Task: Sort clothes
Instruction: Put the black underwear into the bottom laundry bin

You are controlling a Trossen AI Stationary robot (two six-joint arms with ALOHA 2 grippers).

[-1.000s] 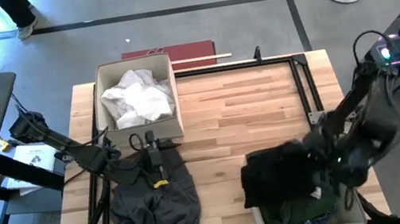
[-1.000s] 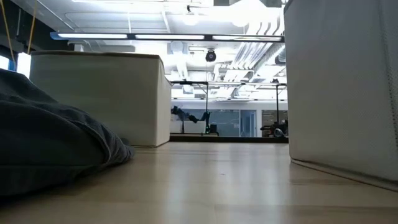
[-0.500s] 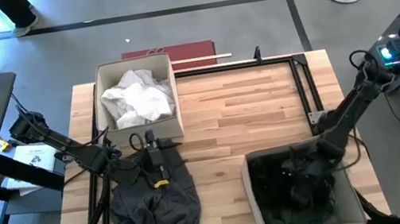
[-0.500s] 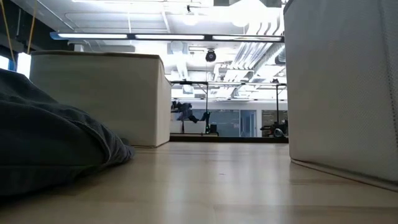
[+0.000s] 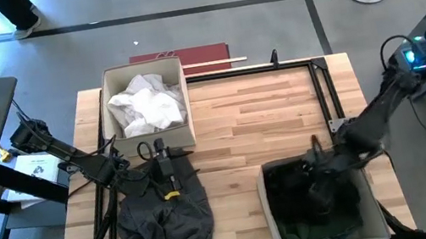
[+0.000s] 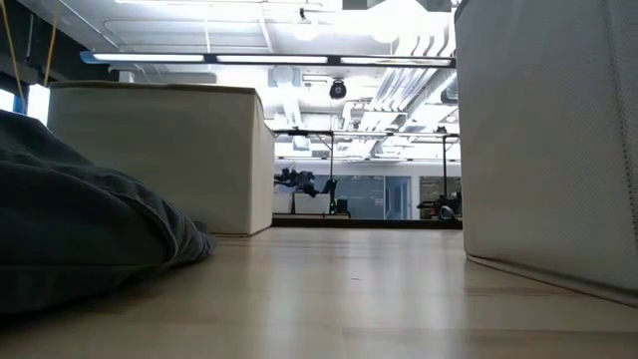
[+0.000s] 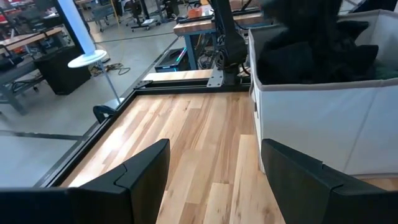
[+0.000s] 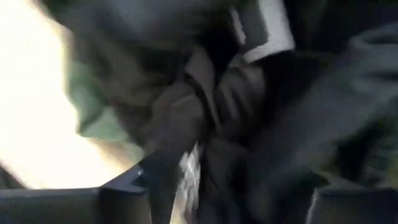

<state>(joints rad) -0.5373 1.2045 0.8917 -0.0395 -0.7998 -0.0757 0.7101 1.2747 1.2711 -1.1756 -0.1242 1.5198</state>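
A dark grey garment (image 5: 164, 217) lies crumpled on the table near its left front; in the low view it is the mound (image 6: 80, 224) at the left. My left gripper (image 5: 166, 174) hangs open at its far edge, with nothing between its fingers (image 7: 214, 162). White clothes (image 5: 146, 103) fill the beige bin (image 5: 109, 83) at the far left. In the near right bin (image 5: 267, 214) a black garment (image 5: 293, 192) lies on top of green cloth (image 5: 336, 222). My right gripper (image 5: 318, 178) stands open inside this bin, just above the dark clothes (image 8: 205, 118). My right gripper reaches slanting down into the near right bin from the table's right side, fingers apart. Dark folds (image 8: 186, 124) show between them in the wrist view, but I cannot tell whether the fingers touch the cloth.
A black frame rail (image 5: 248, 69) runs along the table's far edge and down its right side (image 5: 327, 93). Bare wood (image 5: 264, 120) lies between the two bins. In the low view the bins' walls (image 6: 159, 160) (image 6: 548, 140) stand at left and right.
My right gripper has come lower over the near right bin and turned. The black garment, which was heaped over the bin's far and left rim, now lies down inside the bin.
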